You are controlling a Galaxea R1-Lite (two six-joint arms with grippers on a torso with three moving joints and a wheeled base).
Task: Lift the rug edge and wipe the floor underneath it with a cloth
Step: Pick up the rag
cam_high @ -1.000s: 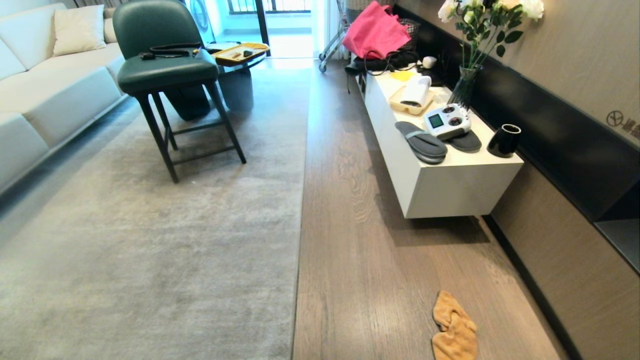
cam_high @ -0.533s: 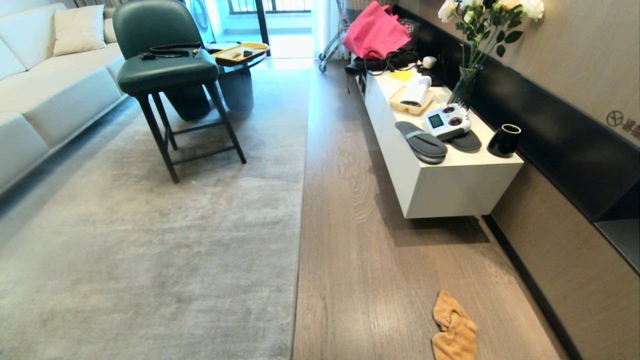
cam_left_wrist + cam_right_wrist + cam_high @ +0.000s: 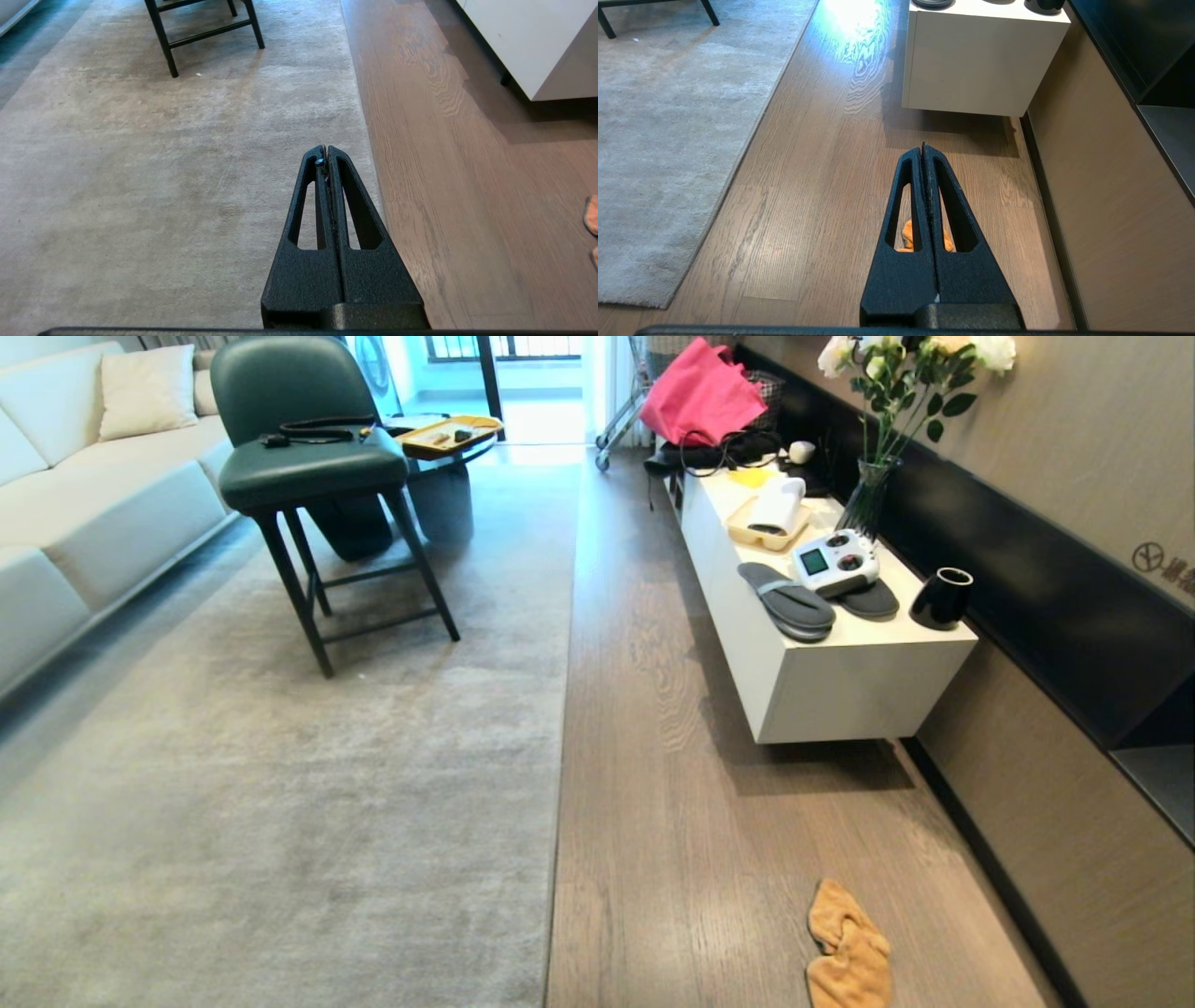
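Leftmost, a cream sofa (image 3: 84,495) runs along the far side of the pale grey rug (image 3: 280,821). Dark green chair (image 3: 299,457) stands on the rug, all legs on the pile. Left gripper (image 3: 326,151) hangs above the rug near its border, fingers pressed together, nothing between them. The rug edge (image 3: 560,728) lies flat and straight against the floor (image 3: 672,784), brown wood-grain planks, no lift anywhere along it. Right gripper (image 3: 923,150) hangs over the bare planks, jaws likewise clenched and empty; neither arm shows in the head view. The cloth (image 3: 848,950), orange-yellow and crumpled, lies on the floor well apart from the rug edge, close to the wall side; in the right wrist view it peeks through the slots of the gripper's fingers (image 3: 943,205). Farther right, a white low cabinet (image 3: 840,691) carries grey slippers (image 3: 789,602), a white controller (image 3: 836,563) and a black cup (image 3: 941,598). Vase of white flowers (image 3: 873,476) behind them.
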